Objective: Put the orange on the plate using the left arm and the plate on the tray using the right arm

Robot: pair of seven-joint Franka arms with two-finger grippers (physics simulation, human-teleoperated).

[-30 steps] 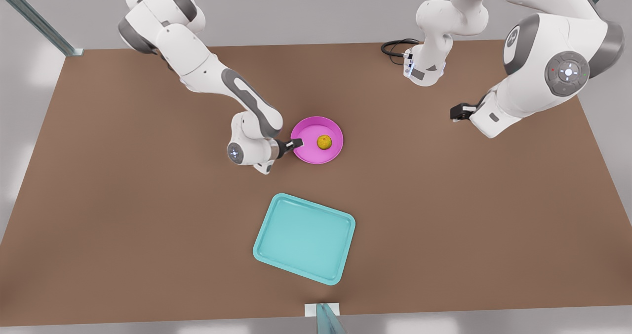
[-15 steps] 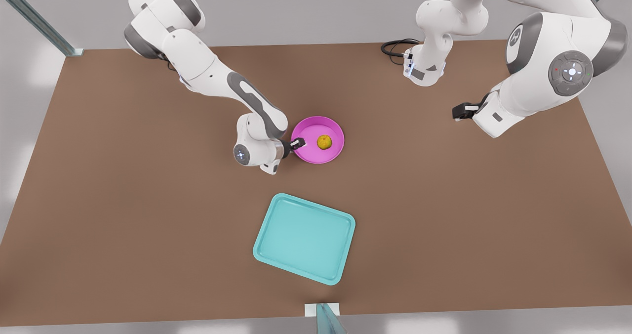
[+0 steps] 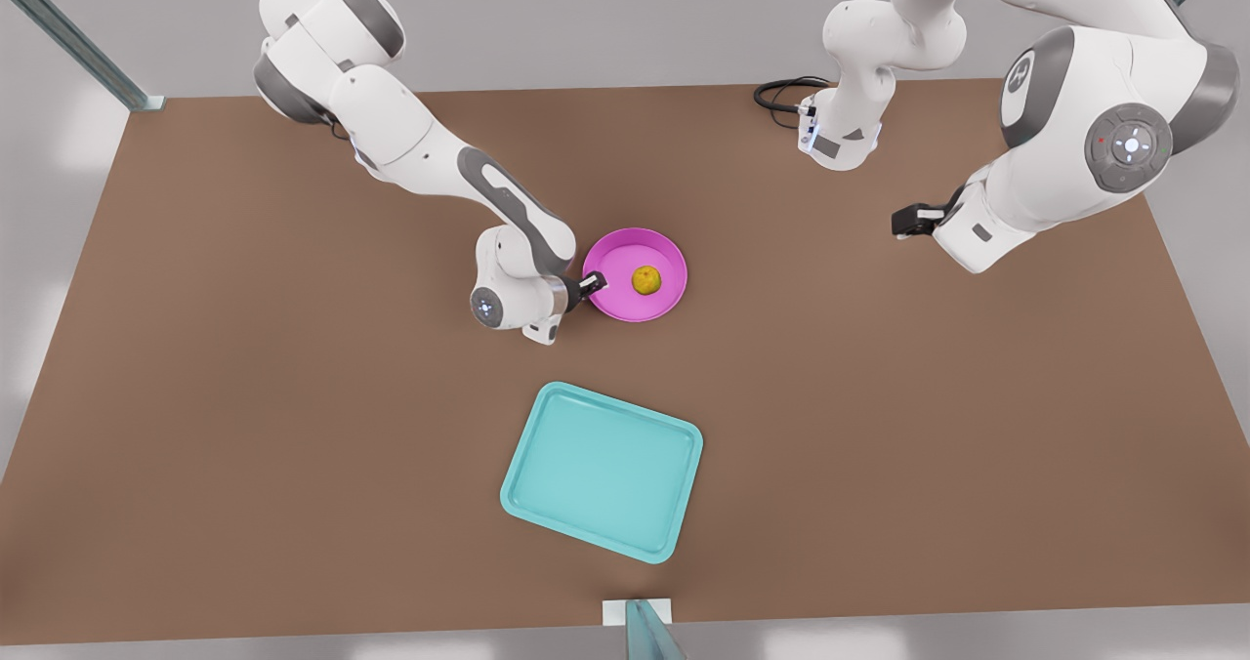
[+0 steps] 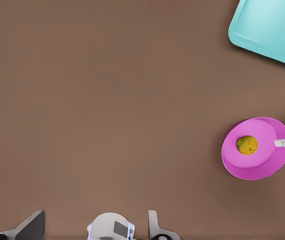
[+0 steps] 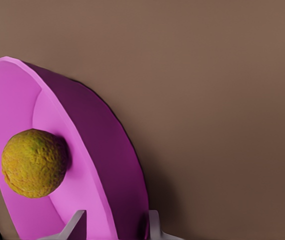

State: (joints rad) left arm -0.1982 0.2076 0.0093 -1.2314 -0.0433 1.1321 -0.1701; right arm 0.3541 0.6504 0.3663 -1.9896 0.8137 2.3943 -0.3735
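The pink plate [image 3: 666, 258] lies on the brown table at the centre, with the orange [image 3: 645, 279] resting in it. My right gripper [image 3: 591, 285], on the arm at the front view's left, is shut on the plate's rim; in the right wrist view the rim [image 5: 102, 150] runs between its fingers [image 5: 75, 226], beside the orange [image 5: 34, 163]. The teal tray [image 3: 601, 470] sits nearer the front edge. My left gripper [image 3: 904, 223] waits open, high at the front view's right. Its wrist view shows the plate [image 4: 262, 167], orange [image 4: 247, 145] and tray [image 4: 272, 25].
A black cable [image 3: 781, 94] coils by the left arm's base [image 3: 840, 138] at the table's back edge. A metal post [image 3: 640, 629] stands at the middle of the front edge. Bare tabletop lies between plate and tray.
My right gripper and the plate with the orange have shifted slightly toward the front view's right. The left arm has barely moved.
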